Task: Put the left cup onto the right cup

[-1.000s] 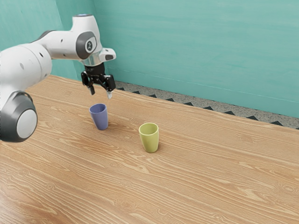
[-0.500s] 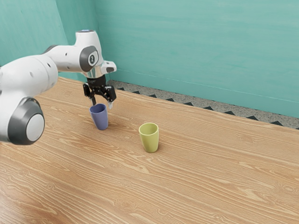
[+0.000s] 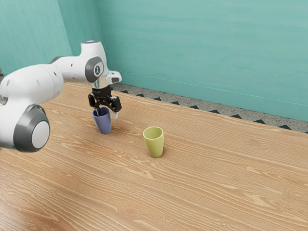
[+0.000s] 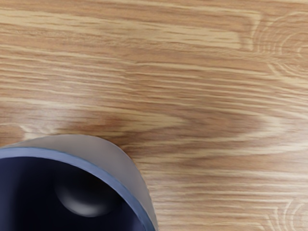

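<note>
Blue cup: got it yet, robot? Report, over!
Hand open at blue cup rim, not gripping. Cup upright on table. Green cup stands apart; bare wood between them.

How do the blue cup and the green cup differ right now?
The blue cup is slate blue, the green cup yellow-green. The blue cup stands toward the exterior view's left, the green cup right of it, nearer the camera. The open end effector straddles the blue cup's rim; the green cup stands untouched. Both stand upright and apart on the wooden table.
</note>
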Robot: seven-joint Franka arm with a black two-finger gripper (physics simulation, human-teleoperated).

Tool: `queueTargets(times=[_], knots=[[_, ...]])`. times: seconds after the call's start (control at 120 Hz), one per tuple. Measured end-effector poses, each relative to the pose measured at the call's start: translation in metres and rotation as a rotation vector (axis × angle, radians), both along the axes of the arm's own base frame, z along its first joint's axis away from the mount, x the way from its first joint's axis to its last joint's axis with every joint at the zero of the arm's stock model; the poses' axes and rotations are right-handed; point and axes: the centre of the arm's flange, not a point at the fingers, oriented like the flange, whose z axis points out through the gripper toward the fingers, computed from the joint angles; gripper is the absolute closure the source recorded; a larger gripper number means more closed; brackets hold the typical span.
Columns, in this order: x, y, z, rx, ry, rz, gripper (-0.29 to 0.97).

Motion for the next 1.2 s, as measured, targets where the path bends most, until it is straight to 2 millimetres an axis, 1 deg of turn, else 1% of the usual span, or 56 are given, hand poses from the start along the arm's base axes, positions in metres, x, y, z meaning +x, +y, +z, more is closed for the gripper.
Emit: queueTargets(times=[0.125,0.2,0.558,0.633,0.733,0.858,0.925,1.092,1.167,1.2], knots=[[0.002,0.000,-0.005,0.000,-0.003,-0.001,0.07],[0.003,0.000,-0.006,0.000,-0.004,-0.001,0.13],[0.003,0.003,-0.006,-0.002,-0.008,0.005,0.57],[0.003,0.003,-0.005,-0.002,-0.010,0.004,0.64],[0.004,0.003,-0.004,-0.001,-0.013,0.003,0.71],[0.004,0.004,0.000,0.002,-0.018,0.003,0.75],[0.004,0.004,0.008,0.004,-0.027,0.002,0.76],[0.003,-0.002,0.037,0.008,-0.059,-0.007,0.77],[0.003,-0.010,0.055,0.009,-0.078,-0.017,0.78],[0.002,-0.013,0.067,0.009,-0.091,-0.021,0.78]])
